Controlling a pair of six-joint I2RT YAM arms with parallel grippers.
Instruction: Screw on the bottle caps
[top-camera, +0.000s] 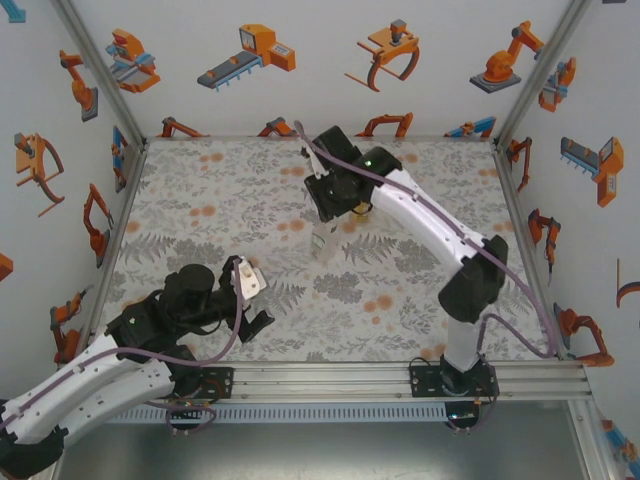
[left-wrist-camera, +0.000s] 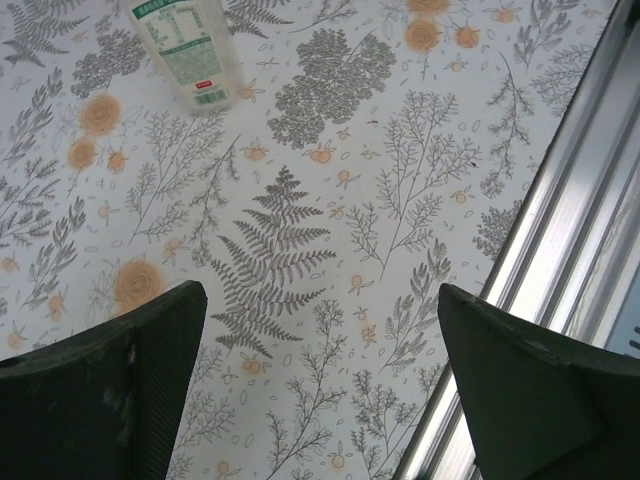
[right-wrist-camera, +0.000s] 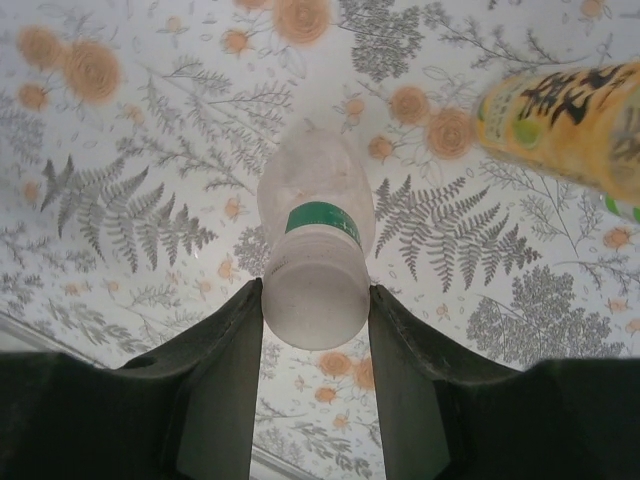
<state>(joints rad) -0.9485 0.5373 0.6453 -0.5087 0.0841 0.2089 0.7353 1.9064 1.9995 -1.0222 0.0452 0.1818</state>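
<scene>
Right gripper (right-wrist-camera: 314, 288) pinched the small white plastic cap (right-wrist-camera: 315, 310) atop the clear plastic bottle (right-wrist-camera: 310, 190), toward the table (top-camera: 420, 300)'s far edge.
Left gripper (left-wrist-camera: 320, 390) stood wide, empty; unsteadied, the bottle might spin or tip.

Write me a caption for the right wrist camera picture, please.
Right gripper pinching the white cap atop a clear bottle, amber-yellow bottle nearby, on a floral tablecloth.

The table is spread with a pale cloth (top-camera: 200, 200) printed all over in grey ferns and small orange blossoms, evenly lit with hardly a shadow. White walls (top-camera: 250, 50) patterned with orange and grey cartoon robot arms close it in on three sides, joined by slanting aluminium posts (top-camera: 100, 70). A slotted aluminium rail (top-camera: 340, 375) runs along the near edge.
</scene>
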